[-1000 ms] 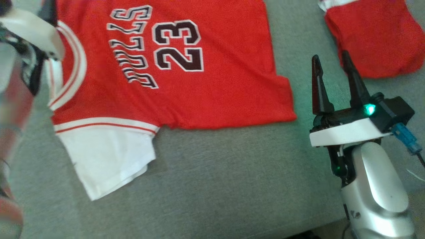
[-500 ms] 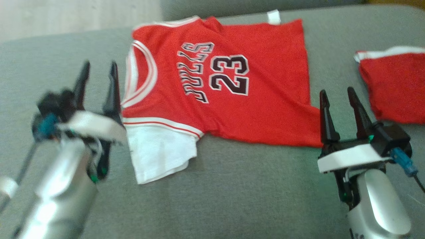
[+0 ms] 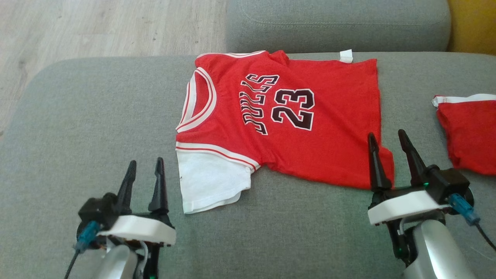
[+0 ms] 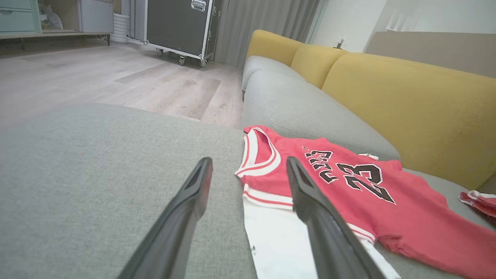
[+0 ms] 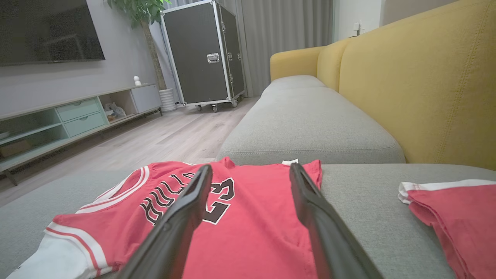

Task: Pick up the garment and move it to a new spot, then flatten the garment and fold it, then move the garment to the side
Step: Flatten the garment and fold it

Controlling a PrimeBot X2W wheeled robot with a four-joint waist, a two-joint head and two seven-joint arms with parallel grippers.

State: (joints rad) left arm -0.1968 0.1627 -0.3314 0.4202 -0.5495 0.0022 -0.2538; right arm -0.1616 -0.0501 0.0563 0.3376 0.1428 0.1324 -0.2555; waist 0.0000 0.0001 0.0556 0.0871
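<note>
The garment (image 3: 294, 128) is a red jersey with "23" in black and a white sleeve (image 3: 209, 186). It lies spread flat on the grey sofa seat (image 3: 97, 128), collar to the left. My left gripper (image 3: 144, 170) stands open near the seat's front, just left of the white sleeve, holding nothing. At the jersey's lower right corner my right gripper (image 3: 387, 141) is open too, and empty. The jersey (image 4: 348, 182) lies right of the left fingers in the left wrist view. The right wrist view looks over the jersey (image 5: 252, 221) between its own two spread fingers.
A second red piece with a white band (image 3: 471, 131) lies at the seat's right edge. Another grey cushion (image 3: 337, 23) adjoins behind, with a yellow backrest (image 5: 426, 77) to the right. Wood floor (image 3: 97, 27) lies beyond the seat's left end. A black wheeled case (image 5: 205, 54) stands far off.
The head camera has tilted up and back, so the whole jersey and seat show. My left arm has risen slightly, fingers up. The jersey lies unchanged.
</note>
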